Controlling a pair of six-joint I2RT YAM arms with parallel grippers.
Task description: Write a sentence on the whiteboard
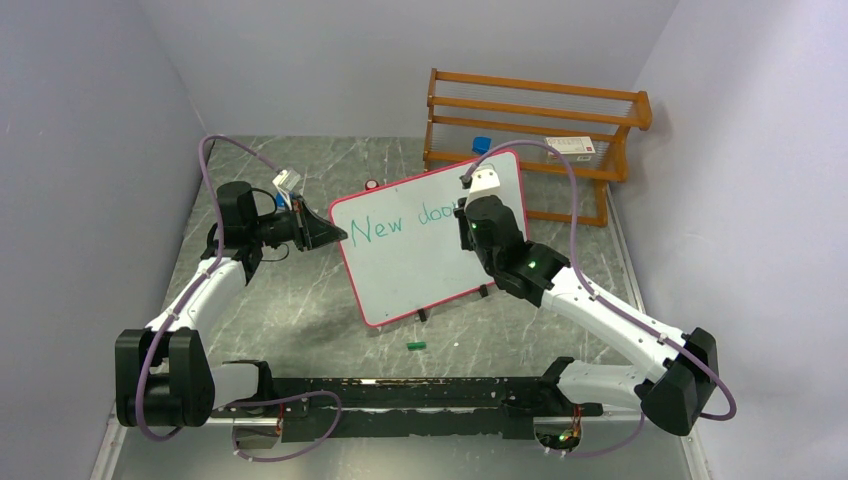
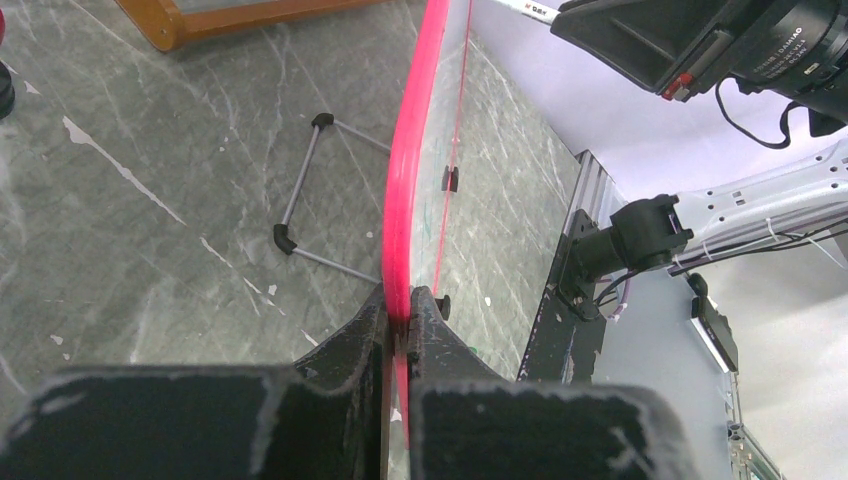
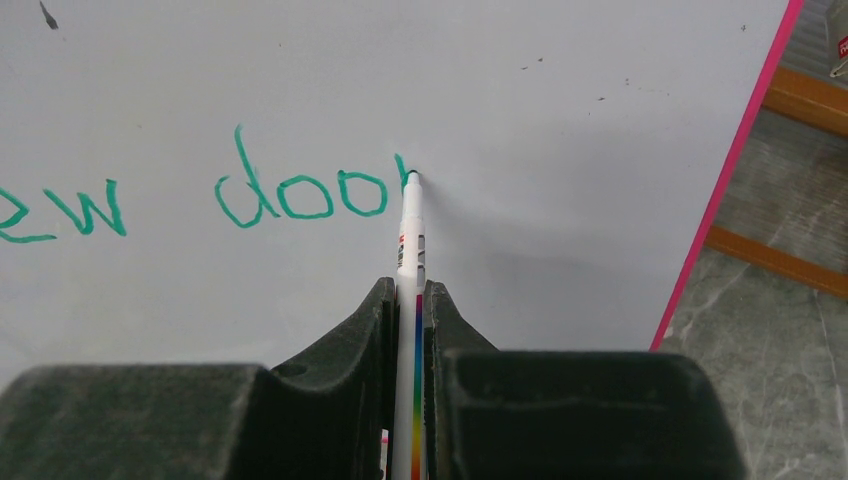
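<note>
Whiteboard [image 1: 410,285]: you have it mid-table, propped up on small black feet and leaning back. It is turned a bit and sits between the two grippers, with a pink-red rim all round.
Table [image 1: 300,320]: grey marble top under everything.
Green cap [image 1: 416,345]: lies on the table just in front of the whiteboard's near edge, not touching it.
Left gripper [image 2: 408,300]: your fingers are pinched tight on the whiteboard's pink rim at its left edge, one finger on each face.
Right gripper [image 3: 407,295]: clamped on the marker, barrel squeezed between both fingers, over the whiteboard's upper right part.
Marker [image 3: 408,230]: white barrel with a rainbow strip. Its green tip touches the white surface just right of the last "o".
Sentence [image 3: 300,195]: green handwriting. You can read "New doo" plus the start of one more stroke at the tip.
Wire stand [image 2: 310,190]: thin grey frame with black corners on the table behind the whiteboard. Can't tell if it is joined to it.
Blue cap [image 1: 481,145]: shows just past the whiteboard's top edge, by the rack. What it sits on is unclear.
Wooden rack [image 1: 535,100]: orange-brown, at the far right of the table behind the whiteboard.
</note>
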